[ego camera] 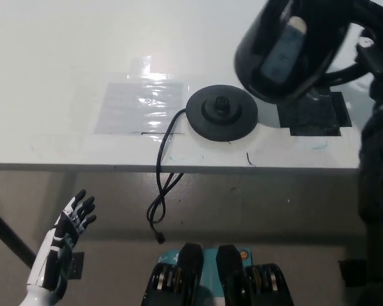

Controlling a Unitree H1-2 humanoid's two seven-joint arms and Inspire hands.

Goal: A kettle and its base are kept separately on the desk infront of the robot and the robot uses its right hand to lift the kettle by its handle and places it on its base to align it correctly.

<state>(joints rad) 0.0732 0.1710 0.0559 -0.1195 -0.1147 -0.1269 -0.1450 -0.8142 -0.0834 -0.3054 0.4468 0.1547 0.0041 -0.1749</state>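
Head view — steeply down, desk (pixel 64 83)

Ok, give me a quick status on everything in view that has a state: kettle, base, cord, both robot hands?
kettle: lifted off the desk, tilted, held by its handle
base: flat on the desk, nothing on it
cord: hanging over the desk edge, plug loose, not plugged in
right robot hand: shut on the kettle handle
left robot hand: open, resting low, below the desk edge

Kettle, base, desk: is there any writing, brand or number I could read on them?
None can be read.
kettle: no legible label; only glare on its side.
base: plain black.
desk: a shiny taped sheet with faint lines, too blurred to read.
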